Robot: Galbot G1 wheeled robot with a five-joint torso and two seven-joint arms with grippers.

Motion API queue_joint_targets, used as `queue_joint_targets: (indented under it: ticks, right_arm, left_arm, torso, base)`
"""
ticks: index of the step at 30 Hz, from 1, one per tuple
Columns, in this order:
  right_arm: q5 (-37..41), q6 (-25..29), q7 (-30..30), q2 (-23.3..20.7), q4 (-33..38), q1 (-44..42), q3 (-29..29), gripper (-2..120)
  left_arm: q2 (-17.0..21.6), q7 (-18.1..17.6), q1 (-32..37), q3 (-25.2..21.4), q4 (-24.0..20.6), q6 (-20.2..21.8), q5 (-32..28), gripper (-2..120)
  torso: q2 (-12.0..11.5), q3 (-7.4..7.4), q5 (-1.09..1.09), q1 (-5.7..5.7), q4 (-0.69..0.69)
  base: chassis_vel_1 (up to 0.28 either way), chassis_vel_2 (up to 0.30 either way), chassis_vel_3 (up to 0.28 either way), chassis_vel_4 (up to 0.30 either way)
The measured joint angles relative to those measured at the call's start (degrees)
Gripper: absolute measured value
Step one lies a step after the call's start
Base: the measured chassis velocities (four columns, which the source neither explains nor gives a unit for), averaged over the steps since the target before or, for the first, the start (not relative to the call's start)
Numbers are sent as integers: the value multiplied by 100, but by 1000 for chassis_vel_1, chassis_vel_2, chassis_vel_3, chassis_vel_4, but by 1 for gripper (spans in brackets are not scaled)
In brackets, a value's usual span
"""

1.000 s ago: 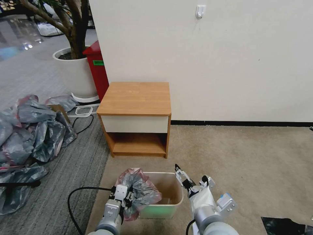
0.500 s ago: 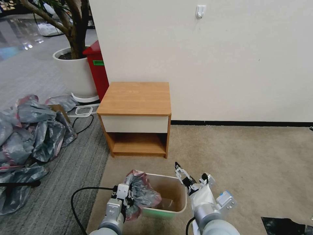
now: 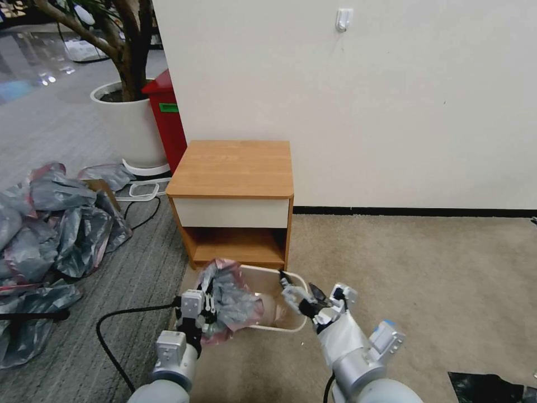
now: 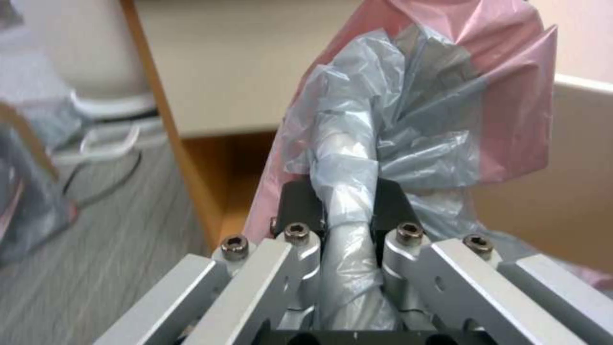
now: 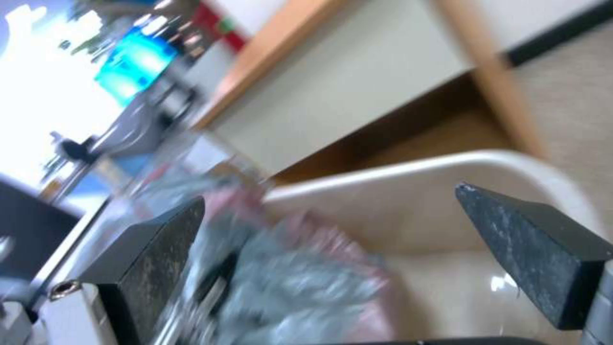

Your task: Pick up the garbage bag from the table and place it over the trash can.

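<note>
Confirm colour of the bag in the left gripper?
The garbage bag is translucent grey with a pink edge; clearest in the left wrist view, pinched in the left gripper.

Trash can (image 3: 293, 324) mouth half blocked by garbage bag (image 3: 232, 302); nightstand (image 3: 232, 204) close behind; open carpet (image 3: 419, 268) to the right

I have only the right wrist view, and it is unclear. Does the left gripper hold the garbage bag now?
Observer: Yes. The left gripper has its jaws shut on a twisted strand of the garbage bag.
Operator: Where is the bag relative to the trash can?
Observer: In the head view it bunches over the left side of the trash can; the rest of the rim is uncovered.
Operator: And my right gripper?
Observer: The right gripper, jaws open, is at the can's opening and seems apart from the bag.
</note>
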Motion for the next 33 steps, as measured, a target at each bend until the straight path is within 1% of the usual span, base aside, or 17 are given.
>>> queue_joint_targets:
  ticks: [2,3,6,7,10,11,12,13,17,18,20,22,26,29,31,32,33]
  right_arm:
    - [70,-197,-37,-67,-18,224,-246,100]
    - [70,-197,-37,-67,-18,224,-246,100]
    - [271,-606,66,-44,-81,481,-384,100]
    - [271,-606,66,-44,-81,481,-384,100]
    - [579,-893,434,31,-155,702,-404,100]
    - [681,-930,536,48,-161,752,-406,100]
    - [986,-1011,803,94,-162,886,-408,100]
    - [986,-1011,803,94,-162,886,-408,100]
    - [1803,-1183,1435,230,-171,1199,-401,100]
    - [1803,-1183,1435,230,-171,1199,-401,100]
    - [2243,-1224,1774,298,-186,1315,-390,100]
    - [2399,-1229,1939,344,-227,1375,-388,100]
    - [2444,-1229,2015,385,-296,1412,-396,99]
    - [2408,-1225,2036,435,-390,1444,-431,95]
    - [2320,-1209,2030,468,-472,1466,-455,88]
    - [2320,-1209,2030,468,-472,1466,-455,88]
    - [2305,-1199,2026,476,-490,1474,-461,84]
  left_arm:
    - [63,142,61,-94,-127,-162,27,8]
    - [63,142,61,-94,-127,-162,27,8]
    - [117,302,148,-228,-240,-406,133,8]
    - [117,302,148,-228,-240,-406,133,8]
    - [137,461,201,-331,-259,-727,297,8]
    - [137,486,204,-344,-258,-775,332,8]
    - [135,557,209,-375,-232,-943,461,8]
    - [135,557,209,-375,-232,-943,461,8]
    - [106,707,216,-389,-154,-1277,754,8]
    - [106,707,216,-389,-154,-1277,754,8]
    - [100,781,229,-406,-143,-1404,855,8]
    - [100,824,241,-422,-140,-1477,896,8]
    - [103,847,252,-442,-137,-1546,912,8]
    - [103,852,254,-463,-128,-1571,911,8]
    - [94,855,253,-464,-120,-1583,901,8]
    - [94,855,253,-464,-120,-1583,901,8]
    - [88,856,253,-464,-117,-1587,897,8]
  torso:
    - [0,0,-1,0,0]
    - [0,0,-1,0,0]
    - [0,0,0,0,0]
    - [0,0,0,0,0]
    - [0,0,0,0,0]
    - [0,0,0,0,0]
    - [0,0,0,0,0]
    - [0,0,0,0,0]
    - [0,0,-1,1,0]
    - [0,0,-1,1,0]
    - [0,0,-1,1,0]
    - [0,0,0,1,1]
    - [0,0,-1,1,0]
    - [0,0,-1,1,0]
    - [0,0,0,1,0]
    - [0,0,0,1,0]
    - [0,0,0,1,0]
  base:
    - [0,0,0,0]
    - [0,0,0,0]
    - [0,0,0,0]
    - [0,0,0,0]
    - [0,0,0,0]
    - [0,0,0,0]
    - [0,0,0,0]
    - [0,0,0,0]
    - [0,0,0,0]
    - [0,0,0,0]
    - [0,0,0,0]
    - [0,0,0,0]
    - [0,0,0,0]
    - [0,0,0,0]
    - [0,0,0,0]
    - [0,0,0,0]
    - [0,0,0,0]
